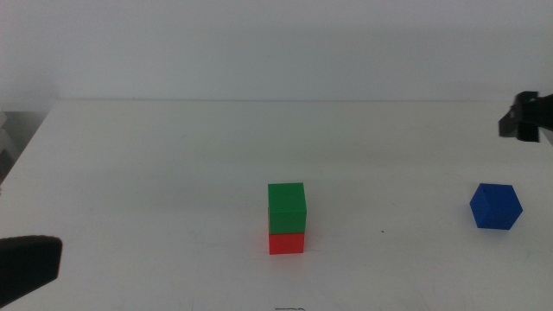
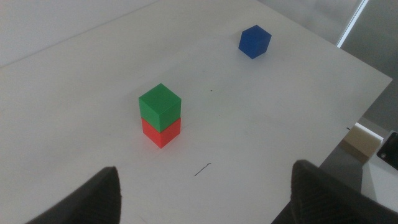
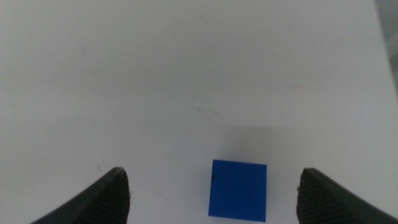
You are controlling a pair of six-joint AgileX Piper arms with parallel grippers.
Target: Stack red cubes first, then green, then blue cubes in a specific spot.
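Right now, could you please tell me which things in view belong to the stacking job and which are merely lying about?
Belongs to the job:
- red cube, bottom of the stack
- green cube, on the red one
- blue cube, alone on the table
- right hand, open, above the blue cube
- left hand, open, waiting back

Lying about:
- small tan box past the table edge

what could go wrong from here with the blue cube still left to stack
1. The blue cube sits nearly square to the fingers near the table's right edge, but the open right gripper above it might close off-centre and skew it.
2. The green cube on the red cube makes a narrow tower; a hard or off-centre placement could topple it.
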